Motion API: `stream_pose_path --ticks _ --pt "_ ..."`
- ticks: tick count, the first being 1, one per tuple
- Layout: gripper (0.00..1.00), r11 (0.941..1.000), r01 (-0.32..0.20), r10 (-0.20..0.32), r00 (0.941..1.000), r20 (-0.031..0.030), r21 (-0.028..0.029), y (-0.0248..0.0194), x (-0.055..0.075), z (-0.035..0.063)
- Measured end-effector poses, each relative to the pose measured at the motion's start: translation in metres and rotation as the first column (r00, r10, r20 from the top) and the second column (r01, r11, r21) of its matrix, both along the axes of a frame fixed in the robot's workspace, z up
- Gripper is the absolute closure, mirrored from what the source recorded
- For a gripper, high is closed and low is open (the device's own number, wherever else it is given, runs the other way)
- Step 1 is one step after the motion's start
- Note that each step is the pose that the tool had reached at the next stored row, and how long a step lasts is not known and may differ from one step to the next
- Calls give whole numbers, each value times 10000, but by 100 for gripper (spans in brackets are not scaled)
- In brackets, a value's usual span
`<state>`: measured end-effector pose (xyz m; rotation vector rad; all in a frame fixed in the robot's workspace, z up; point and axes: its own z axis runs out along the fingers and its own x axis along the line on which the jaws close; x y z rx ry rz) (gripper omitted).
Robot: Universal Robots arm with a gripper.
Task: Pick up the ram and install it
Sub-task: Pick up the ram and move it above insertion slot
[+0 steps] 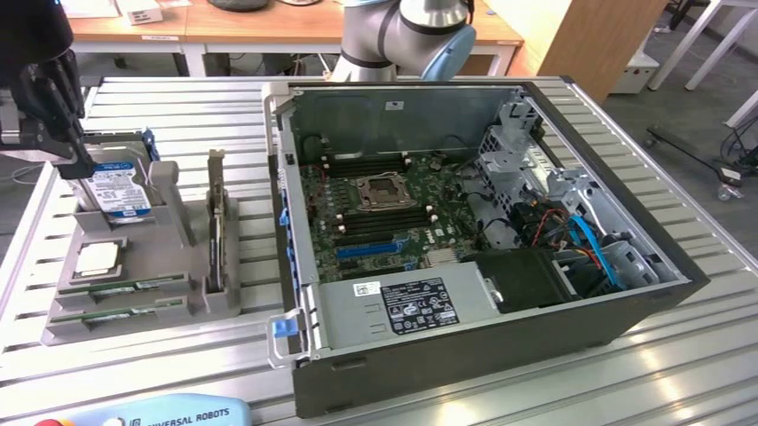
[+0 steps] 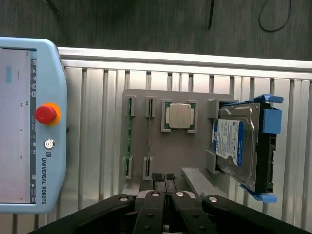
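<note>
The hand (image 2: 163, 178) hangs above the grey tray (image 1: 71, 330), its two fingers pressed together with nothing between them. No pick has been made.

Both sticks sit in their tray slots. The ram stick (image 2: 148, 139) next to the silver processor (image 2: 179, 117) lies closest to the fingertips; the second ram stick (image 2: 129, 139) is one slot further off, towards the control tablet (image 2: 29, 126). In the exterior view the tray rests on the slatted worktop (image 1: 177, 115) at about nine o'clock from the open computer case (image 1: 498, 342). There the ram stick shows at the tray's six o'clock end, with the hard drive (image 1: 119, 186) at its twelve o'clock end. The motherboard (image 1: 379, 200) inside the case carries no ram that I can make out.

To do this reach well, I judge that the fingers must part before they descend, since pressed together they would only knock the stick's top edge. They should straddle the thin board across its flat faces, near the middle of its length, so it lifts level out of both end clips. The hand should be centred on one stick alone, clear of its twin and the processor. The sticks seem to stand on edge, though they show too thin to be sure how deep they sit, so a slow, straight descent is the safer course.
</note>
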<state>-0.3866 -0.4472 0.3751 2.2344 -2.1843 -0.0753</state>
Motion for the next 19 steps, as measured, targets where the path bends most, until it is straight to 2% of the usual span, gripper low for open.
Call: stream_pose_path --ticks 9,10,11,12,14,19 --pt "89 10000 -1 1 10000 0 0 0 9 0" --pt "84 10000 -1 1 10000 0 0 0 9 -1" --pt "84 10000 -1 1 10000 -1 0 0 9 0" --pt "76 10000 -1 1 10000 0 0 0 9 0" --pt "76 10000 -1 1 10000 0 0 0 9 -1" --pt "76 10000 -1 1 10000 1 1 -1 9 -76"
